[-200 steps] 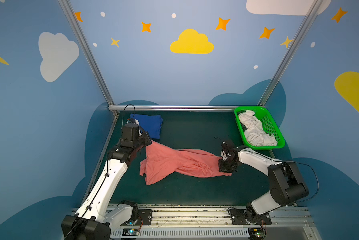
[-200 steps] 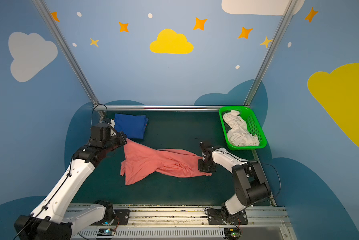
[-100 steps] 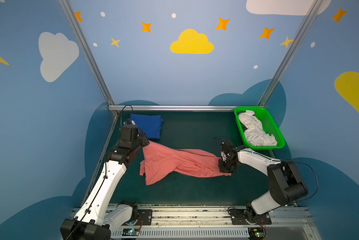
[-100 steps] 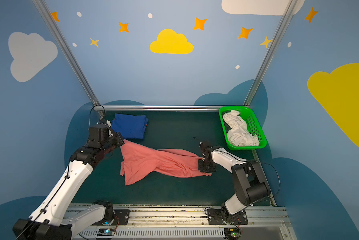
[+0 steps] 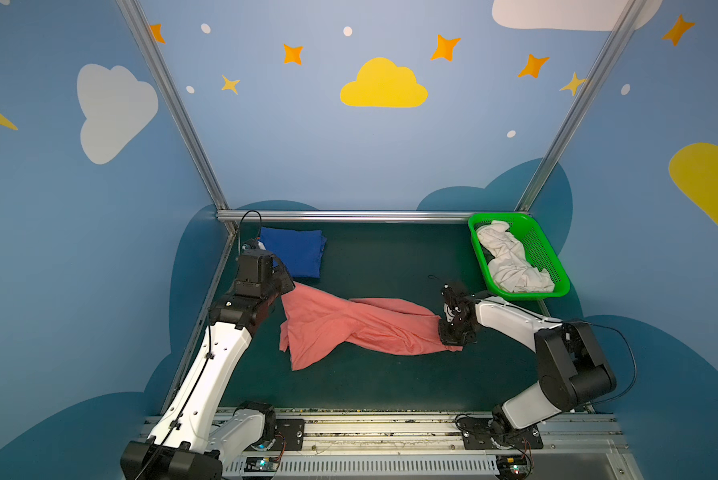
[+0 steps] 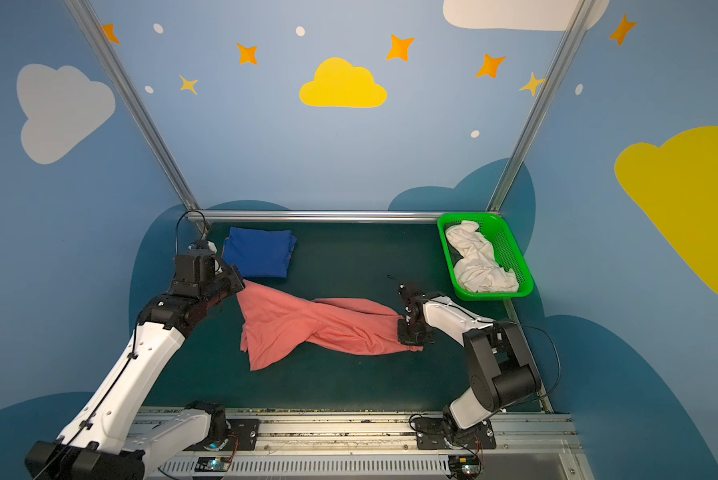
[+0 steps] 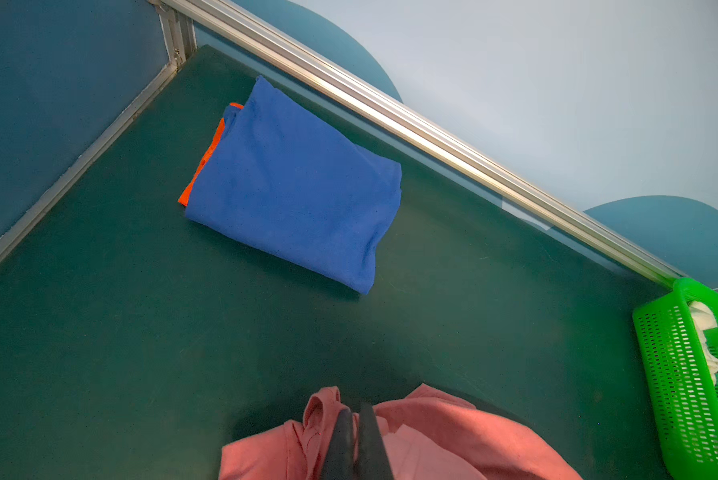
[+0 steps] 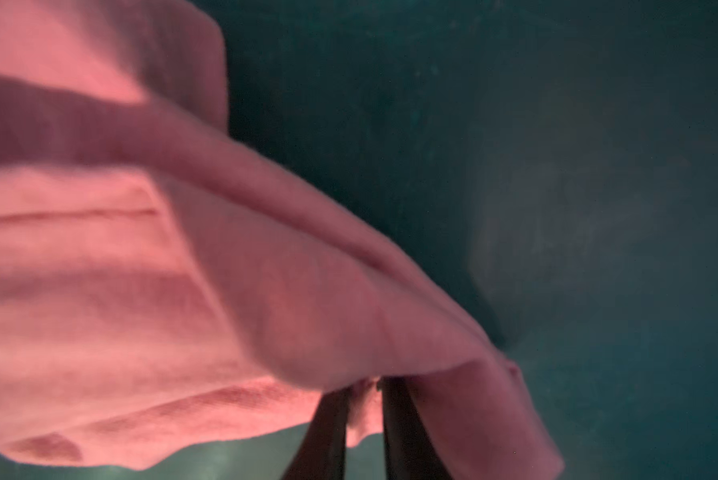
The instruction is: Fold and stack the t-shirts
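A salmon-pink t-shirt [image 5: 349, 328] [image 6: 307, 328] lies twisted across the mat, stretched between both grippers. My left gripper [image 5: 284, 291] [image 7: 354, 411] is shut on a bunched corner of the pink shirt [image 7: 453, 436] at its left end. At the right end my right gripper [image 5: 446, 332] [image 8: 365, 390] has its jaws narrowed round a fold of the pink cloth [image 8: 182, 291]. A folded royal blue t-shirt [image 5: 295, 253] [image 7: 295, 187] lies at the back left on an orange t-shirt [image 7: 207, 162], of which only an edge shows. A crumpled white t-shirt [image 5: 511, 257] [image 6: 478, 257] sits in the basket.
The green mesh basket [image 5: 557, 266] [image 7: 661, 374] stands at the back right against the aluminium rail [image 5: 349, 216]. Blue walls close in the dark green mat [image 5: 390, 382] on three sides. The arms' base rail [image 5: 370, 432] runs along the front.
My left gripper has drawn slightly left with the shirt's corner. The right gripper's jaws have closed in on the cloth at the right end without shifting place.
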